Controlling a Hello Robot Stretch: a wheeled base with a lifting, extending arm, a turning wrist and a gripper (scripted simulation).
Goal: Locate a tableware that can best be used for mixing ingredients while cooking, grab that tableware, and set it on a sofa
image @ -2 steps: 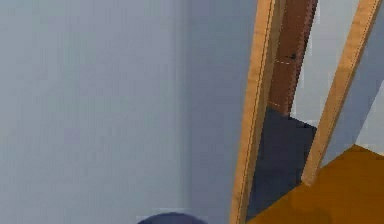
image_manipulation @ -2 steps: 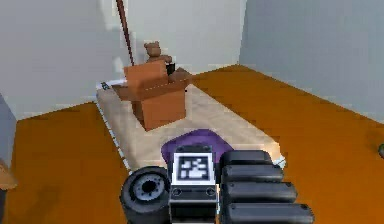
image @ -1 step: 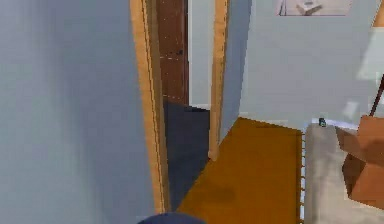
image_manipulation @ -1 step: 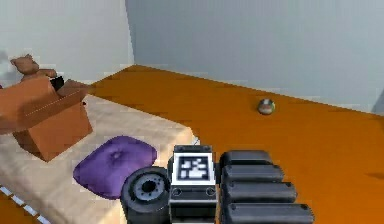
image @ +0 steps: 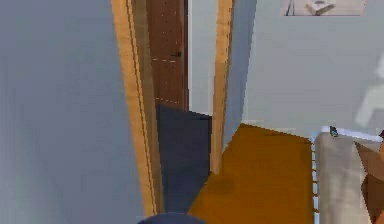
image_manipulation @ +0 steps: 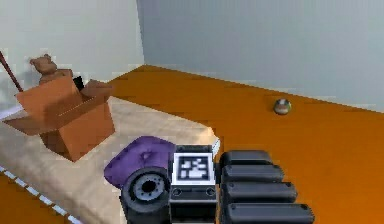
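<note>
Nearest us in the arm side view, the dark arm (image_manipulation: 258, 188) lies along the bottom edge, with the gripper (image_manipulation: 147, 193) left of its white marker. A purple cushion (image_manipulation: 145, 158) lies directly behind the gripper, so we cannot tell whether it holds anything. The cushion rests on a pale bed. The bed also bears an open cardboard box (image_manipulation: 65, 118) with a teddy bear (image_manipulation: 43, 66) behind it. Farther out, on the orange floor (image_manipulation: 320, 150), sits a small rounded grey thing (image_manipulation: 283, 105); we cannot tell whether it is the mixing tableware. In the forward view, a wooden door frame (image: 138, 100) stands close, with a brown door (image: 168, 50) beyond. We judge that the robot is at the searching step. The next move calls for going on through the doorway to search the dark-floored room.
</note>
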